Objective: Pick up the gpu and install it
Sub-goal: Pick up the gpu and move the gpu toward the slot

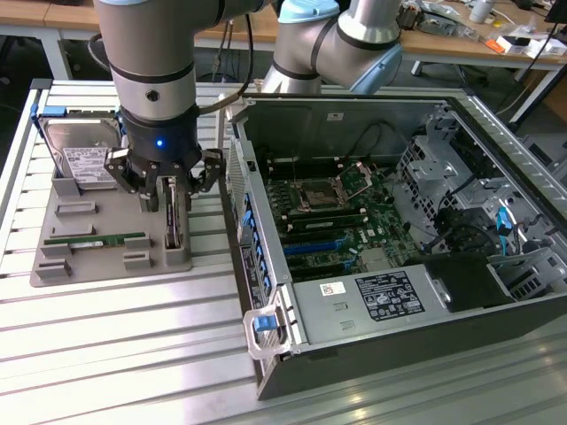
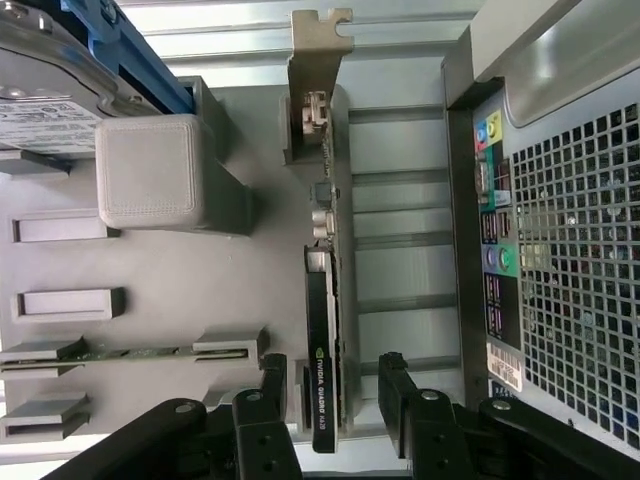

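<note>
My hand (image 1: 168, 198) hangs open over the grey tray (image 1: 89, 261), one finger on each side of the gpu (image 2: 325, 300), touching neither face. The gpu stands on edge in a slot at the tray's side nearest the case (image 1: 372, 230). It looks light, stiff and fragile. I judge its flat black faces the safest hold, clear of the bracket. Its edge reads "NVIDIA Quadro".
</note>
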{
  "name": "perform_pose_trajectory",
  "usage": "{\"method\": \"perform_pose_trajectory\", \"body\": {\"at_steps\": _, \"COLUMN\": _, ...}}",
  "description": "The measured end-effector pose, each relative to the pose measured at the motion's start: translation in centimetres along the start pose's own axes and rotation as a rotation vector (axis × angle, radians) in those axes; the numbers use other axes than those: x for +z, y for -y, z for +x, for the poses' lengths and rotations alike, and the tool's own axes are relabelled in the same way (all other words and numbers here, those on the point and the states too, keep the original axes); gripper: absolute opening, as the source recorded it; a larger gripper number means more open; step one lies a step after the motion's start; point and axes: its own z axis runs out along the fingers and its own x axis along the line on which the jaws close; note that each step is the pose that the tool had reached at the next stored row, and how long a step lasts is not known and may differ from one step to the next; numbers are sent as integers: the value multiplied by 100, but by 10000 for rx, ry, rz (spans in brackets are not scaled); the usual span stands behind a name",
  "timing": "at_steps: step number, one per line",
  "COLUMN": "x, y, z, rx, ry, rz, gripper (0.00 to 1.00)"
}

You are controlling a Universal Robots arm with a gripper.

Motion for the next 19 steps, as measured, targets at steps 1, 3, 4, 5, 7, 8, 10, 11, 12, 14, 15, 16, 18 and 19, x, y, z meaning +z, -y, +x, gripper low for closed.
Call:
{"method": "perform_pose_trajectory", "body": {"at_steps": 1, "x": 34, "y": 2, "z": 3, "rx": -2, "ry": 0, "rz": 0, "gripper": 50}}
{"method": "perform_pose_trajectory", "body": {"at_steps": 3, "x": 97, "y": 5, "z": 5, "rx": -4, "ry": 1, "rz": 0, "gripper": 50}}
{"method": "perform_pose_trajectory", "body": {"at_steps": 4, "x": 116, "y": 5, "z": 6, "rx": -5, "ry": 1, "rz": -1, "gripper": 50}}
{"method": "perform_pose_trajectory", "body": {"at_steps": 5, "x": 133, "y": 4, "z": 6, "rx": -8, "ry": -1, "rz": 0, "gripper": 50}}
{"method": "perform_pose_trajectory", "body": {"at_steps": 7, "x": 143, "y": -95, "z": 13, "rx": -19, "ry": 0, "rz": 7, "gripper": 50}}
{"method": "perform_pose_trajectory", "body": {"at_steps": 8, "x": 144, "y": -107, "z": 14, "rx": -20, "ry": 0, "rz": 6, "gripper": 50}}
{"method": "perform_pose_trajectory", "body": {"at_steps": 10, "x": 144, "y": -107, "z": 14, "rx": -21, "ry": 0, "rz": 6, "gripper": 50}}
{"method": "perform_pose_trajectory", "body": {"at_steps": 11, "x": 144, "y": -107, "z": 14, "rx": -21, "ry": 0, "rz": 6, "gripper": 50}}
{"method": "perform_pose_trajectory", "body": {"at_steps": 12, "x": 144, "y": -107, "z": 14, "rx": -20, "ry": 0, "rz": 6, "gripper": 35}}
{"method": "perform_pose_trajectory", "body": {"at_steps": 14, "x": 144, "y": -107, "z": 14, "rx": -20, "ry": -1, "rz": 7, "gripper": 26}}
{"method": "perform_pose_trajectory", "body": {"at_steps": 15, "x": 144, "y": -107, "z": 14, "rx": -20, "ry": 0, "rz": 7, "gripper": 26}}
{"method": "perform_pose_trajectory", "body": {"at_steps": 16, "x": 144, "y": -107, "z": 14, "rx": -20, "ry": -1, "rz": 7, "gripper": 26}}
{"method": "perform_pose_trajectory", "body": {"at_steps": 18, "x": 144, "y": -107, "z": 14, "rx": -20, "ry": 0, "rz": 7, "gripper": 26}}
{"method": "perform_pose_trajectory", "body": {"at_steps": 19, "x": 144, "y": -107, "z": 14, "rx": -20, "ry": -1, "rz": 7, "gripper": 26}}
